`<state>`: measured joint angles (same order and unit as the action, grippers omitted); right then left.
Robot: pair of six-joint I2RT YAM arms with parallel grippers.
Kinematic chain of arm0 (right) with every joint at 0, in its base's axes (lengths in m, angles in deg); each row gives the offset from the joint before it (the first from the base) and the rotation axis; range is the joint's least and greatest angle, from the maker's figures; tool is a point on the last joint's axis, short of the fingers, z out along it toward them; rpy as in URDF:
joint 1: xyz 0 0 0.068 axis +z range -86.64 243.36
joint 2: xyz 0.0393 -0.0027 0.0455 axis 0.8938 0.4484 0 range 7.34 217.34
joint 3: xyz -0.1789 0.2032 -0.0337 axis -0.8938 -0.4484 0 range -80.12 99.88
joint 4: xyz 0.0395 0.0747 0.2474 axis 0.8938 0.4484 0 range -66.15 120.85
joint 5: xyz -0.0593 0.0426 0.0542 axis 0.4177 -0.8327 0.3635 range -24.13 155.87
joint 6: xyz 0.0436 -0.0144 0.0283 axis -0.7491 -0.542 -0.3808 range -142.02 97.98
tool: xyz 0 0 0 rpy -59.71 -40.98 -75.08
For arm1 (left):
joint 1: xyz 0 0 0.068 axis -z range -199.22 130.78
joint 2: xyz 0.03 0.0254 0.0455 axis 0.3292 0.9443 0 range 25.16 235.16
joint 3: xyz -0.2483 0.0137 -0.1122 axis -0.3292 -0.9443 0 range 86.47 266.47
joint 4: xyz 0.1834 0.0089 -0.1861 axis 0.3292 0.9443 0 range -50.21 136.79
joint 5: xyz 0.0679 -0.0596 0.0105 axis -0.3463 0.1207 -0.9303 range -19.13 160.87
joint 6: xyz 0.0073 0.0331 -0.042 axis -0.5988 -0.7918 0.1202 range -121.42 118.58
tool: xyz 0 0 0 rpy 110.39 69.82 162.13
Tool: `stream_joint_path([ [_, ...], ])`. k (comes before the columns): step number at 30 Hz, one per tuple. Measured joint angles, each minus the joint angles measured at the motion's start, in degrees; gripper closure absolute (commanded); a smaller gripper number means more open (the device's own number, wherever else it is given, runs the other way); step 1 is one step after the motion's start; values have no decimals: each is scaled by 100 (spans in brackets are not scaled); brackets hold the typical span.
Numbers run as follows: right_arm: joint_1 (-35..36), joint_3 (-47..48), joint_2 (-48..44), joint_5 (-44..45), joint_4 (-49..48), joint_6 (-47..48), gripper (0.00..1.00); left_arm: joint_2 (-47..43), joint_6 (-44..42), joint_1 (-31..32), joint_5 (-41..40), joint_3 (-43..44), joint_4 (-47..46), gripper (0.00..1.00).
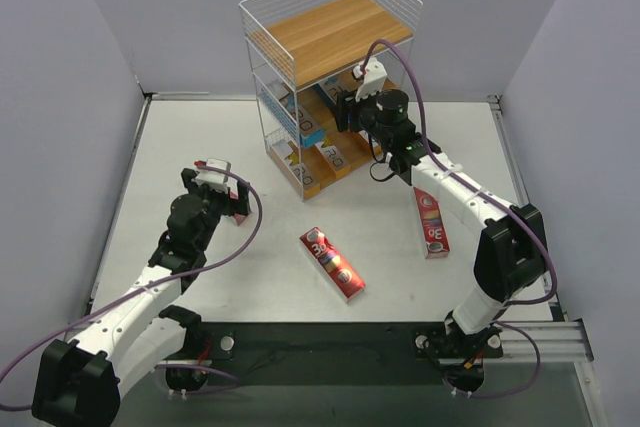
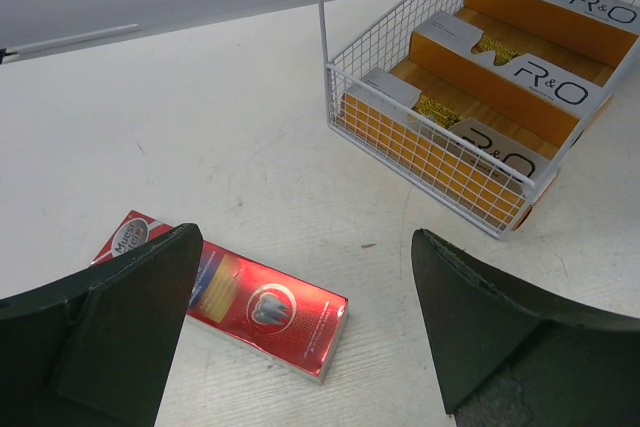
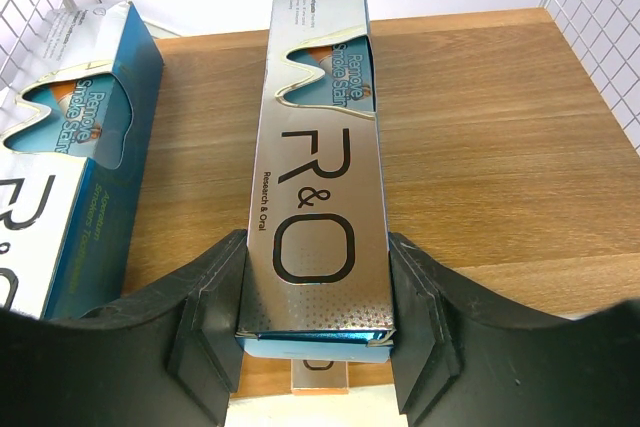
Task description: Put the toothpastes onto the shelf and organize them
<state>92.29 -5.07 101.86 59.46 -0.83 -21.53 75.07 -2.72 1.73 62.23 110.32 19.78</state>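
The shelf (image 1: pixel 330 32) stands at the back centre of the table. My right gripper (image 1: pixel 350 107) reaches into its middle tier, shut on a silver-and-teal toothpaste carton (image 3: pixel 320 167) that lies lengthwise over the wooden board (image 3: pixel 480 127). A second teal carton (image 3: pixel 70 197) lies to its left. Three orange-and-white cartons (image 2: pixel 510 77) sit side by side in the bottom tier. Three red cartons lie on the table, one in the middle (image 1: pixel 332 263), one by the right arm (image 1: pixel 431 223) and one under the left gripper. My left gripper (image 2: pixel 308 237) hangs open above the table, the third red carton partly under its left finger.
Grey walls close in the table on the left, back and right. The shelf's wire corner (image 2: pixel 400 137) is just ahead and to the right of the left gripper. Wire mesh (image 3: pixel 600 17) flanks the right gripper on the tier.
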Motion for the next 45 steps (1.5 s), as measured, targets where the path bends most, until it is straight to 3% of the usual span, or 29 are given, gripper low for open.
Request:
stream_joint_path([
  [7,-9,0,0,0,9,-31,59,4,-4,2,9,0,-2,3],
  [12,-9,0,-2,0,11,-33,56,4,-7,2,11,0,-2,3],
  [21,-72,0,-13,-59,44,-125,19,4,-46,11,33,0,-2,3],
  [24,-76,0,-44,-81,66,-153,12,4,-46,11,35,0,-2,3],
  [32,-94,0,-448,-131,466,-199,4,-13,-46,20,35,0,2,3],
  [36,-153,-105,-1073,142,879,-229,0,-116,-44,55,28,0,2,3],
  [45,-680,-1095,-2924,2173,2509,-737,0,-525,-42,304,-472,0,13,3],
])
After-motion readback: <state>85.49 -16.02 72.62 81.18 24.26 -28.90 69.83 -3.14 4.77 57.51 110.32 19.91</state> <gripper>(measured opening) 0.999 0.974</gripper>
